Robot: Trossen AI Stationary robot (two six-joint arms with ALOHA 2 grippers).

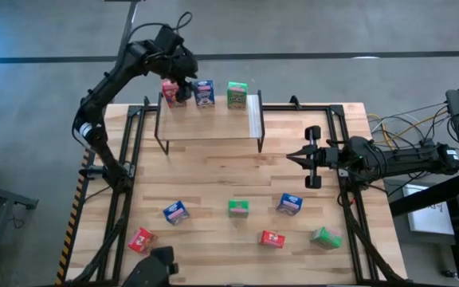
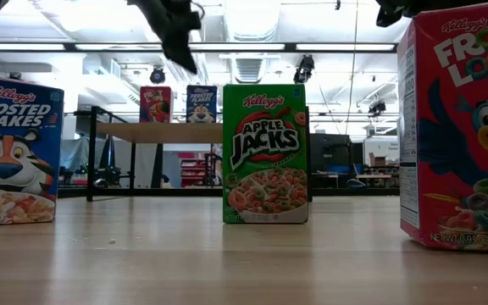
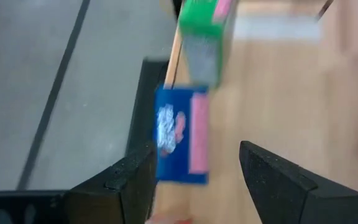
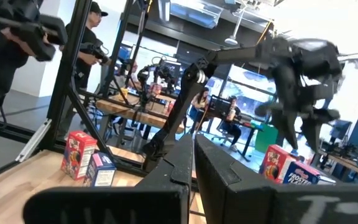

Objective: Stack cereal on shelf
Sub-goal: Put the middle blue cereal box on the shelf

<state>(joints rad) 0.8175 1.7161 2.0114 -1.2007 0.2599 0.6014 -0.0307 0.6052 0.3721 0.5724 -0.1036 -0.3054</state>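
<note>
The shelf [image 1: 209, 131] stands at the table's far middle. On its top board a red cereal box [image 1: 168, 89], a blue one [image 1: 205, 93] and a green one [image 1: 237, 94] stand upright in a row. My left gripper [image 1: 180, 84] hovers open just above the red box, touching nothing. In its wrist view the blue box [image 3: 180, 134] and the green box [image 3: 205, 37] lie beyond the spread fingers [image 3: 278, 180]. Several more cereal boxes lie on the near tabletop, among them a blue one [image 1: 175, 212] and a green one [image 1: 239, 208]. My right gripper [image 1: 300, 157] waits shut at the right.
Loose boxes on the near half: two blue [image 1: 289, 204], two red [image 1: 141, 239], two green [image 1: 325, 237]. The black table frame [image 1: 337, 127] runs along both sides. Free wood lies between the shelf and the near boxes. People stand in the room beyond [image 4: 92, 37].
</note>
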